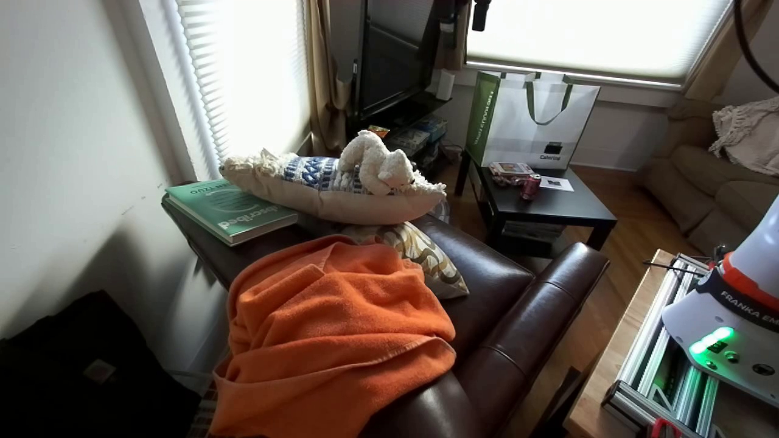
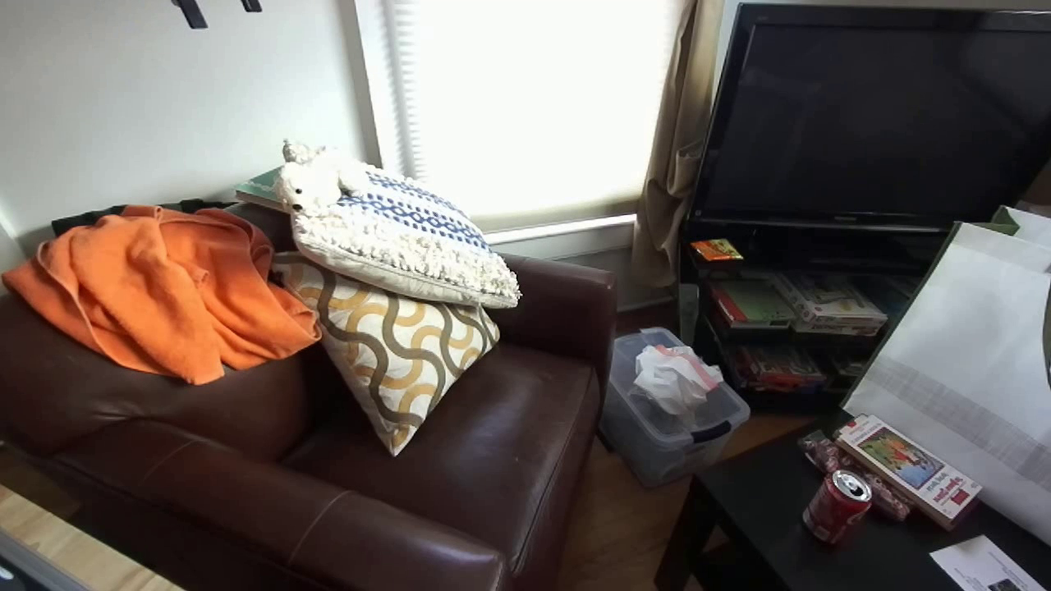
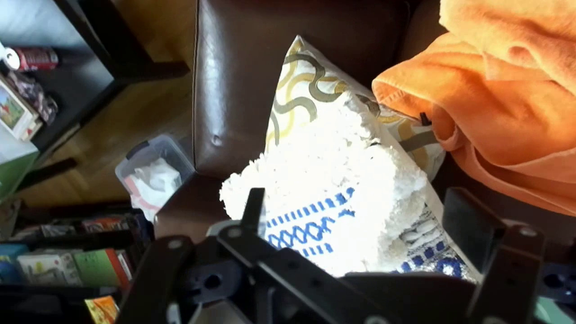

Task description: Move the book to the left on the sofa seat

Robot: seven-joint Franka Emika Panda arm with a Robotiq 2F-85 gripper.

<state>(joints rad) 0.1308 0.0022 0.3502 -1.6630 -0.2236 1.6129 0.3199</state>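
In an exterior view, the book is mostly hidden behind the stuffed toy; in the wrist view it is cut by the bottom edge. Print on the sheet cannot be read.

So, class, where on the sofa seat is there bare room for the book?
Bare: the sofa seat between the patterned pillow and the seat's front edge. Crowded: around the book, with fringed pillow and orange blanket close by.

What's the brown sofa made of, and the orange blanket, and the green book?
The sofa looks like smooth leather, perhaps imitation: shiny, seamed. The blanket seems soft, matte cloth, maybe terry: fuzzy, draped in folds. The book is probably paper, with a smooth printed cover: pale page edges show.
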